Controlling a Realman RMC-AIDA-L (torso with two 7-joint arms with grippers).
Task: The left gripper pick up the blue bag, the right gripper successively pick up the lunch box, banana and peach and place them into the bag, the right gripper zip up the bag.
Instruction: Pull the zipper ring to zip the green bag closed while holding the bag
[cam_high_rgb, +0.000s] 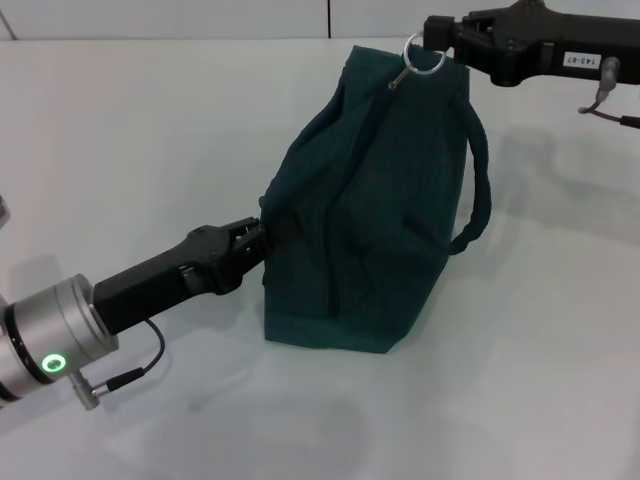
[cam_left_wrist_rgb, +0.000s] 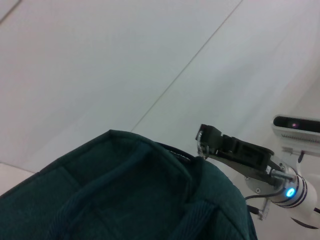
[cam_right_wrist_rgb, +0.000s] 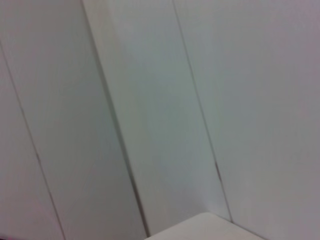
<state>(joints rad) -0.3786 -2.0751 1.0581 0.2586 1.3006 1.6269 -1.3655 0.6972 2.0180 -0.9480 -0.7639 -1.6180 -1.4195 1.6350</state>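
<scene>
Blue bag (cam_left_wrist_rgb: 125, 195) filling foreground, right gripper (cam_left_wrist_rgb: 204, 140) at its far top corner

One legible marking found: a small white label (cam_high_rgb: 577, 60) on the right pincer's (cam_high_rgb: 432, 40) black body, printed upside down, apparently "143-07". Nothing else readable.

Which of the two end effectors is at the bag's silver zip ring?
The right end effector, the one with a small white printed label, is at the silver ring pull at the blue bag's far top. The unlabelled left end effector grips the bag's near side.
</scene>
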